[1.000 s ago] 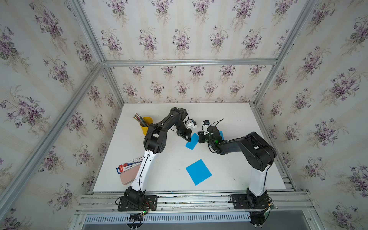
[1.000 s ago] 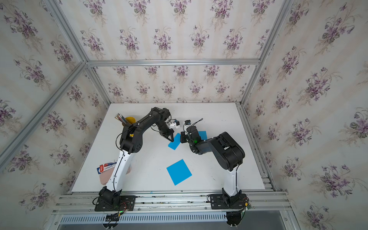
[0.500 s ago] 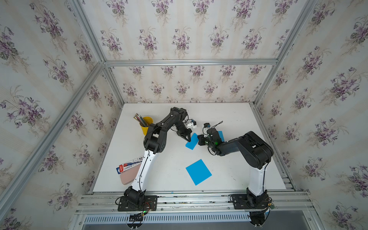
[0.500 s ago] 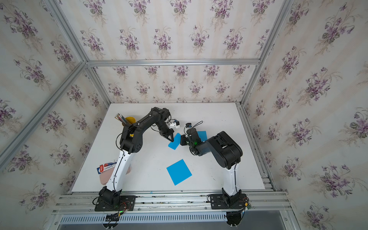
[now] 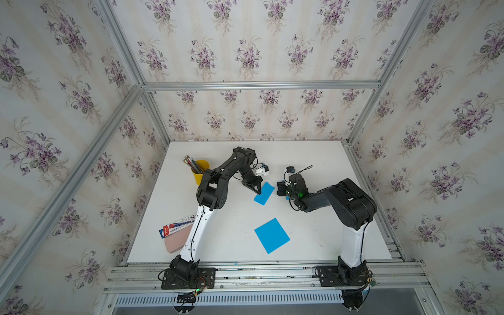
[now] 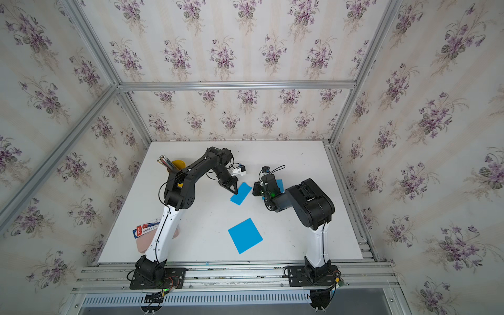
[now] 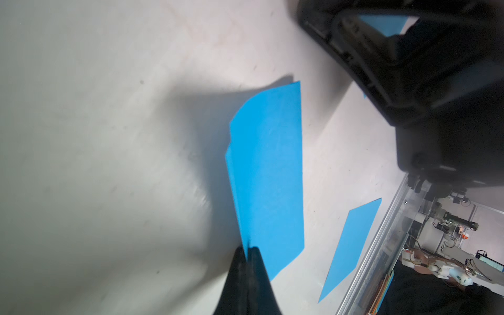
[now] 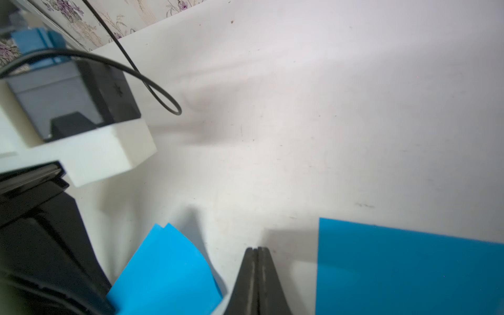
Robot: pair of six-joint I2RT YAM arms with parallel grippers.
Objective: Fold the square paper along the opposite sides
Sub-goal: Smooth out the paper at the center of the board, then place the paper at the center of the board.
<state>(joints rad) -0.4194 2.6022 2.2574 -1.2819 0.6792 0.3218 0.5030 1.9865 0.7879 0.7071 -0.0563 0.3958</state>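
A blue square paper (image 5: 265,194) (image 6: 241,194) lies folded over at mid-table, its two layers bulging apart near one end (image 7: 268,177). My left gripper (image 5: 258,190) (image 6: 234,190) (image 7: 248,249) is shut on that paper's edge, pinching both layers. My right gripper (image 5: 278,188) (image 6: 255,189) (image 8: 256,248) is shut on nothing, low over bare table just right of the folded paper (image 8: 166,270) and not touching it.
A second blue sheet (image 6: 279,183) (image 8: 409,270) lies flat, partly under the right arm. A third one (image 5: 272,235) (image 6: 245,235) lies flat near the front edge. A yellow pencil cup (image 5: 201,169), a pen pack (image 5: 177,227) and a pink case (image 5: 176,241) are at the left.
My right gripper has moved a little right, away from the folded paper. The left gripper has kept its hold and has barely moved.
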